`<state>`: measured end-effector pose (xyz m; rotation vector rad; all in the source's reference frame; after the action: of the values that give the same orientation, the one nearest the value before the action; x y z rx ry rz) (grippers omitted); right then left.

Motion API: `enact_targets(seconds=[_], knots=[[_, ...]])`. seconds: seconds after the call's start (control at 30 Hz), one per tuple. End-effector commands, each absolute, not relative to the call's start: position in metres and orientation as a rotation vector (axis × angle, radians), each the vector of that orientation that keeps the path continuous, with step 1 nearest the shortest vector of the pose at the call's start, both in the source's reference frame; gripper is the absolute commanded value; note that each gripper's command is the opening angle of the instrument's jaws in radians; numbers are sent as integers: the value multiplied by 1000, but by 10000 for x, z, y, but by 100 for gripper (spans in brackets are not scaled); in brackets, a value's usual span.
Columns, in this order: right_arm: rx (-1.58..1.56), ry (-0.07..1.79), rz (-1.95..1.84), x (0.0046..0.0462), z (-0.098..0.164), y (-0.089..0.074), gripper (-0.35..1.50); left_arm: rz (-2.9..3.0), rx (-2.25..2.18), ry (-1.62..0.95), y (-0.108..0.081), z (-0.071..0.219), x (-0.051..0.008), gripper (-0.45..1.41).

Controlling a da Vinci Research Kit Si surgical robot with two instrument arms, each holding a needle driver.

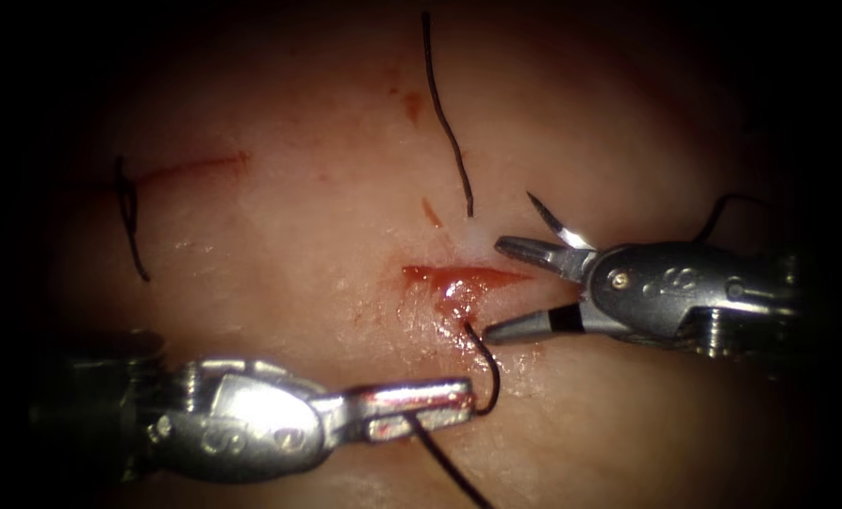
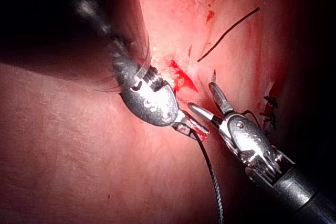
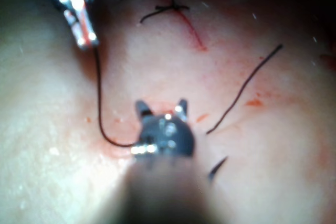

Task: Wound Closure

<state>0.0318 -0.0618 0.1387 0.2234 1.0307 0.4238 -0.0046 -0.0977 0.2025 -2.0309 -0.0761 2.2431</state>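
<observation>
The open cut (image 1: 463,278) is wet with red fluid in the middle of the tissue (image 1: 326,283). My left tool (image 1: 466,398) comes in from the lower left, jaws shut on the dark thread (image 1: 493,372). That thread curves up into the tissue at the cut's lower edge, and more trails down from the jaws. My right tool (image 1: 492,289) stands open at the cut's right end with nothing between its jaws. The needle's shiny pointed end (image 1: 557,221) sticks up beside the upper jaw, out of the tissue. The rest of the needle is hidden behind the tool.
A loose thread tail (image 1: 444,113) runs from the top down to the tissue just above the cut. A tied stitch (image 1: 126,203) with dark ends crosses a closed red line at the far left. More thread (image 1: 722,205) arcs behind the right tool.
</observation>
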Motion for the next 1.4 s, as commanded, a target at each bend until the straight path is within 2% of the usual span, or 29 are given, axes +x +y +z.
enact_targets(seconds=[0.03,0.1,0.13,0.17,0.77,1.4], knots=[[237,1047,412,337,1399,-623,57,2238,-2035,-82,-979,2032,-51,-45],[256,1069,392,346,1410,-626,14,2219,-2053,-95,-970,2036,-50,-45],[272,1085,373,351,1417,-631,-25,2211,-2061,-94,-966,2038,-48,-45],[288,1091,369,354,1422,-635,-35,2192,-2072,-97,-960,2042,-47,-45],[617,1286,322,368,1447,-679,-35,2066,-2264,-187,-893,2126,-50,-45],[627,1525,564,342,1450,-683,-35,2117,-2489,-115,-914,2239,-36,-45]])
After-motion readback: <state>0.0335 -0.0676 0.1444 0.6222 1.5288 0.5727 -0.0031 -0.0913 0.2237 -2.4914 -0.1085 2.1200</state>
